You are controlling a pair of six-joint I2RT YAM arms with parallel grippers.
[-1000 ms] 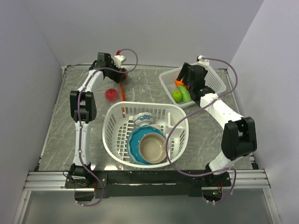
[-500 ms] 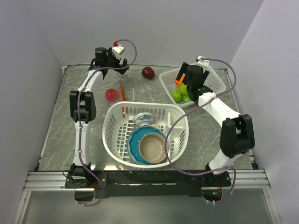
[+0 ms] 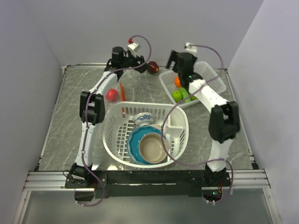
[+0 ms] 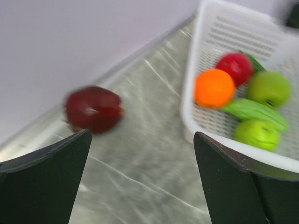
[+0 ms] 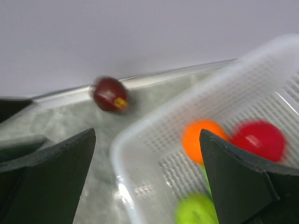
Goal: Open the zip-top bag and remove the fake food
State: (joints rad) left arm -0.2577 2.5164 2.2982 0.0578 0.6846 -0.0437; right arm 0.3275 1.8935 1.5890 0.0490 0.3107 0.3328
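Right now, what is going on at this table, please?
Nothing is held at this moment. The left gripper is open near a dark maroon fruit on the table. The right gripper is open by the small white mesh tray, which holds orange, red and green fake food. One red fruit lies loose on the table beside the red-orange strip of the zip-top bag. The big white basket with bowls is untouched.

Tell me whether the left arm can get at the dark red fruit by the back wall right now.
Probably yes. The dark red fruit lies alone on the table just ahead of the left arm's open fingers, with nothing between them; the white tray sits off to one side.
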